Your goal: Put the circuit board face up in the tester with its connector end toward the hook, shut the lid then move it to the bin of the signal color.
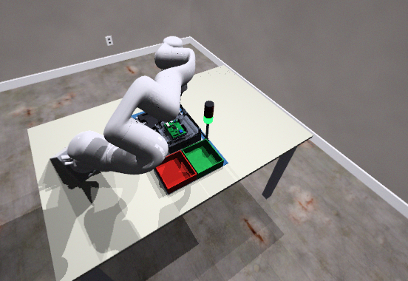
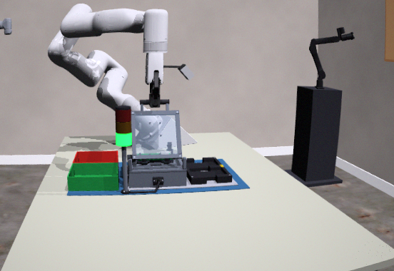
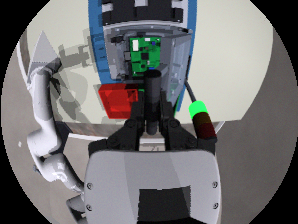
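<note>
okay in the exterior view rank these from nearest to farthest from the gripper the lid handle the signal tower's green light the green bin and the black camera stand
1. Lid handle: clamped in the gripper, atop the raised lid.
2. Green light: below, to the image's left.
3. Green bin: lower still, farther left on the blue mat.
4. Black camera stand: on the floor, far right.

My gripper (image 2: 154,101) grips the handle (image 2: 154,103) atop the raised lid (image 2: 155,133). The board (image 1: 174,129) lies in the tester (image 2: 157,177), mid-tabletop (image 2: 200,225). Bins (image 2: 93,177) and signal tower (image 2: 123,129) flank one side, the tray (image 2: 208,171) the other.
</note>
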`<state>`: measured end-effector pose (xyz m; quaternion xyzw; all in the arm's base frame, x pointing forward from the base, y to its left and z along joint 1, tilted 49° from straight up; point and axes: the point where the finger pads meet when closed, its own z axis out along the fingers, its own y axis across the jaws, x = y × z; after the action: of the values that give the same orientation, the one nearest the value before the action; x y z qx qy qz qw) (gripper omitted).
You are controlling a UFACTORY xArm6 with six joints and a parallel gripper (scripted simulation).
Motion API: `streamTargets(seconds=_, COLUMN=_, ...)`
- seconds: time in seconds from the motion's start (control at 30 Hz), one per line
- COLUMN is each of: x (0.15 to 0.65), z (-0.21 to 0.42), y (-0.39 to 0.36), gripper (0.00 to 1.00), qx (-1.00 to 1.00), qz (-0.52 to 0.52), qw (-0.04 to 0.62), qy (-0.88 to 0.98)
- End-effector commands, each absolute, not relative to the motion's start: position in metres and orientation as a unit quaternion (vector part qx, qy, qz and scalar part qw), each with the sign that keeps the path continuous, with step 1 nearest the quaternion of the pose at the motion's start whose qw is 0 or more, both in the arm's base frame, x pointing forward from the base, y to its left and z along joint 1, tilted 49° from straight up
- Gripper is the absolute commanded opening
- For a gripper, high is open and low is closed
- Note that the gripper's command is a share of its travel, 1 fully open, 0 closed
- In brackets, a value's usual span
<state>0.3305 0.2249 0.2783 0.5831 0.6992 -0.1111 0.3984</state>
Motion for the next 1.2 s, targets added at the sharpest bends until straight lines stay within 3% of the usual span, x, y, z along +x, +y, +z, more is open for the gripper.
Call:
streamTargets(seconds=0.0, x=0.339, z=0.287, y=0.233, gripper=0.0, qx=0.583, qz=-0.111, qw=0.398, qy=0.699)
streamTargets(seconds=1.17, x=0.402, z=0.321, y=0.266, gripper=0.0, qx=0.583, qz=-0.111, qw=0.398, qy=0.699)
